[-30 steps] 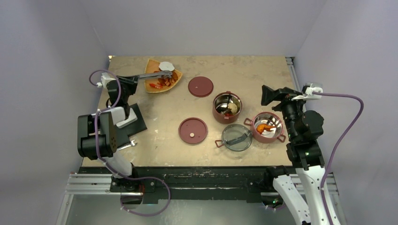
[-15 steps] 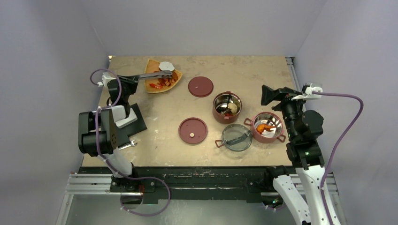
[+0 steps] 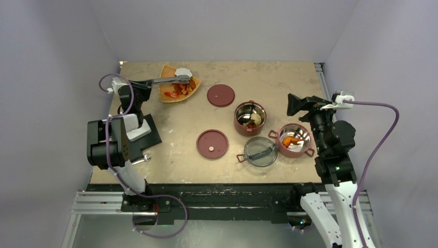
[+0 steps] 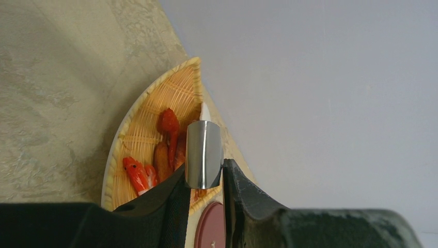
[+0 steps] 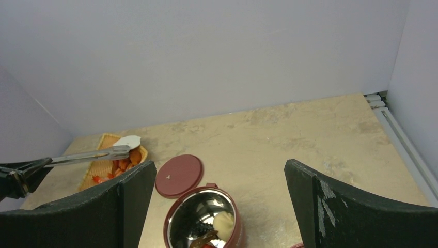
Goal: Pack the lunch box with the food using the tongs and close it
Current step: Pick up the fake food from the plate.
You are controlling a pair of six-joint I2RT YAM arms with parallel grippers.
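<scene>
Clamped tight, the left gripper has its jaws squeezed on the handle end of the tongs, and the slim silver arms reach out level over the orange tray at the table's far left. Right at the tips sits the flat white slice, raised above the red and orange pieces lying in the tray.

Just right of the tray lies one flat dark-red lid; the other lies nearer the arms. Both lunch box bowls stand uncovered: the middle one holds pale and dark bits, and the right one holds an orange piece. The smoky clear lid rests between them, touching the right bowl.

Over on the right, the right gripper hangs above the bowls, jaws spread wide, holding nothing.
</scene>
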